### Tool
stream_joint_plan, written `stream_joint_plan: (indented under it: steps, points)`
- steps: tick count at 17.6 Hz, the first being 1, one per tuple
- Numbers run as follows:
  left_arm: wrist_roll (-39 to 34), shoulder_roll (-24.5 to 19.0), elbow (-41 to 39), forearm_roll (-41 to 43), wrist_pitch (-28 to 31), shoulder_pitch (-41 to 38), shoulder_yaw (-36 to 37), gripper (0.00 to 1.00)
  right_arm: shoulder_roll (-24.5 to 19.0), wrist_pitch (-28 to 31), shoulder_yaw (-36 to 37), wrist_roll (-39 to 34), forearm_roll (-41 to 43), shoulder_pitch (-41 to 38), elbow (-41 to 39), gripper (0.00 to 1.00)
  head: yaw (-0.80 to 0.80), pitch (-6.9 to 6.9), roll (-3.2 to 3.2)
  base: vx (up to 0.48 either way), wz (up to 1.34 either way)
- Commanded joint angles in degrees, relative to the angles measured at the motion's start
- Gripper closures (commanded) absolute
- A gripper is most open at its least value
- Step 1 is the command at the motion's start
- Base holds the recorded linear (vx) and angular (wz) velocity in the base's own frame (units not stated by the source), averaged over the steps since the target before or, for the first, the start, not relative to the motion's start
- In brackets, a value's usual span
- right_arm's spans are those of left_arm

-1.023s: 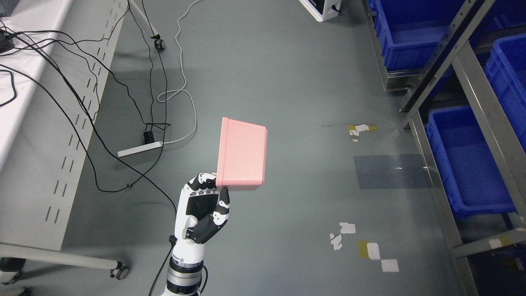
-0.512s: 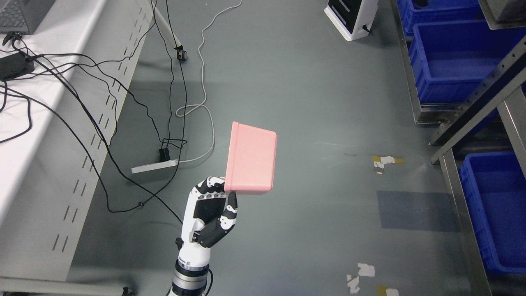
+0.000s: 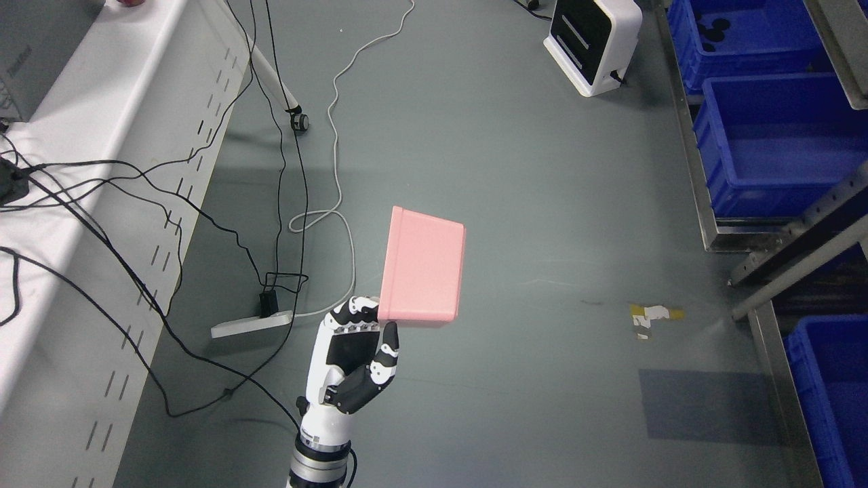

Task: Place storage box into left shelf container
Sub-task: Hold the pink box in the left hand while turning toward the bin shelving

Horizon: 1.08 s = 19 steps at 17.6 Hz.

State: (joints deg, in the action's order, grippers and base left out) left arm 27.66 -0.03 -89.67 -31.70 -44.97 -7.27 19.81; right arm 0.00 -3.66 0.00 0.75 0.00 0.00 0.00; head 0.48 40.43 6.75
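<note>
The fingers [image 3: 352,313] of the left hand [image 3: 351,359] curl over the near lower corner of the pink storage box [image 3: 422,266], with the thumb pressed up against the box's near edge; the hand is clamped on that one corner and nowhere else; the arm rises from the bottom edge of the head view, left of the middle; the right hand does not show. The box is held up in the air over the grey floor [image 3: 529,203], its broad face turned toward the camera, tilted a little, touching nothing but the fingers.

The step in hand, as I judge it, is carrying the box to the shelving; the blue bins [image 3: 766,135] on the metal rack [image 3: 793,237] stand well apart from it, along the right edge of the view. A corner pinch leaves most of the box hanging beyond the fingers, so it could swing or slip; the carry goes best slow and level, without quick wrist turns. Black cables [image 3: 203,224] and a white power strip [image 3: 251,324] lie on the floor near the white bench [image 3: 88,203], just left of the arm; keeping the base clear of them seems wise.
</note>
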Motion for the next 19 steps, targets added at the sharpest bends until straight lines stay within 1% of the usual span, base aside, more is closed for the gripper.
stream_joint_plan:
  steps: [1, 5, 8, 12, 17, 19]
  points:
    - [0.02, -1.47, 0.03, -0.03, -0.03, -0.55, 2.25, 0.98, 1.00, -0.03, 0.18, -0.04, 0.09, 0.35, -1.00, 0.00, 0.00, 0.00, 0.00, 0.299, 0.07]
    - [0.02, -1.38, 0.03, 0.06, -0.03, -0.64, 2.96, 0.98, 1.00, -0.03, 0.18, -0.04, 0.09, 0.35, -1.00, 0.00, 0.00, 0.00, 0.00, 0.312, 0.10]
    - [0.11, -1.56, 0.03, -0.03, -0.03, -0.81, 3.04, 0.98, 1.00, -0.03, 0.18, 0.04, 0.09, 0.35, -1.00, 0.00, 0.00, 0.00, 0.00, 0.275, -0.21]
    - [0.11, -1.73, 0.03, -0.03, -0.03, -1.43, 4.36, 0.97, 1.00, -0.03, 0.18, -0.04, 0.09, 0.35, -1.00, 0.00, 0.00, 0.00, 0.00, 0.234, -0.82]
    - [0.11, -2.26, 0.38, 0.15, -0.03, -4.06, 10.59, 0.97, 1.00, -0.03, 0.18, -0.04, 0.09, 0.35, -1.00, 0.00, 0.00, 0.00, 0.00, 0.200, -1.30]
    - [0.11, -2.52, 0.38, 0.23, -0.03, -4.50, 11.48, 0.97, 1.00, -0.03, 0.18, 0.04, 0.09, 0.35, -1.00, 0.00, 0.00, 0.00, 0.00, 0.176, -1.26]
